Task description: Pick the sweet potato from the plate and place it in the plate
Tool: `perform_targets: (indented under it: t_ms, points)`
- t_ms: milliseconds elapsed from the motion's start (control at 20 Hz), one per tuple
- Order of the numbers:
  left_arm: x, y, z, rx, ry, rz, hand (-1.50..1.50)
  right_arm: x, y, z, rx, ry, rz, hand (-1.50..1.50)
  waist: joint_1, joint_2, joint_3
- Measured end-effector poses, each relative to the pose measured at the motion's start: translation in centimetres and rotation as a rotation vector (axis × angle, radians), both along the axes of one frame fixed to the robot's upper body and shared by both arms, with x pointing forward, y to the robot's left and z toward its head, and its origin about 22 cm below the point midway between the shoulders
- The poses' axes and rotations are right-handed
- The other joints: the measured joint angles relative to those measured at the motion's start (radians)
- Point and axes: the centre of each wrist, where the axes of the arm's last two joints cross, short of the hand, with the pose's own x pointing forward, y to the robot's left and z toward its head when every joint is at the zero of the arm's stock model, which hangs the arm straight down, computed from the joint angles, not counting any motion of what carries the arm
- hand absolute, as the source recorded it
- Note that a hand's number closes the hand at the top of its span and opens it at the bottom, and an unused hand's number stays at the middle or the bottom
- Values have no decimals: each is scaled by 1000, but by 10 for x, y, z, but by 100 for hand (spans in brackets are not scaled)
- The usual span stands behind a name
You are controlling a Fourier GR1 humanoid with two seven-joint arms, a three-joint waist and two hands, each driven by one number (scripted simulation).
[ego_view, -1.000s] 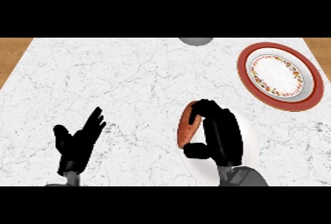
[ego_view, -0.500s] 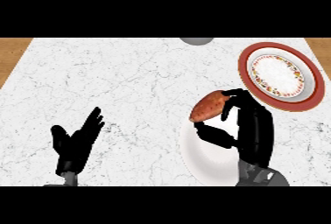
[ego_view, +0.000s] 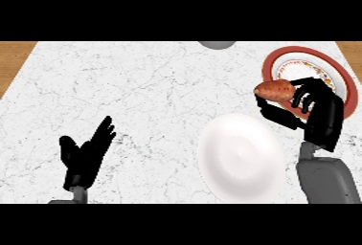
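Now right hand [ego_view: 305, 103] grips sweet potato [ego_view: 274, 89] over red-rimmed plate [ego_view: 339, 72].

My left hand [ego_view: 83, 158]: showing as matte black all over, with slim black fingers and a thicker black thumb.
My left forearm [ego_view: 71, 198]: peeking in as a small grey stub under the black wrist.
My right hand [ego_view: 311, 107]: looking the same plain black, its back forming a blocky, boxy panel.
My right forearm [ego_view: 325, 179]: appearing as a smooth grey casing with rounded edges, narrowing to a thinner grey neck at the wrist.
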Motion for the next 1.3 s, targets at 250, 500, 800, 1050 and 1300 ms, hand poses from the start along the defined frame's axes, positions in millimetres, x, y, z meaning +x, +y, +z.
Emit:
perform_targets:
  t_ms: [250,500,800,1050,1300]
  points:
    - [2,2,5,-3,7,-4,0,32,-50,-13,-18,-40,-97,150,8,4,-1]
    - [3,-4,2,-1,5,-11,0,61,-101,-13,-13,-56,-131,150,18,7,1]
    - [8,-8,1,-1,-14,-23,0,80,-145,-11,-12,-68,-157,150,33,12,4]
    - [12,-13,8,0,-13,-52,0,76,-171,-23,-26,126,-193,-150,55,23,1]
    - [15,-16,10,-6,-16,-71,0,73,-186,-27,-12,293,-128,-150,72,32,3]
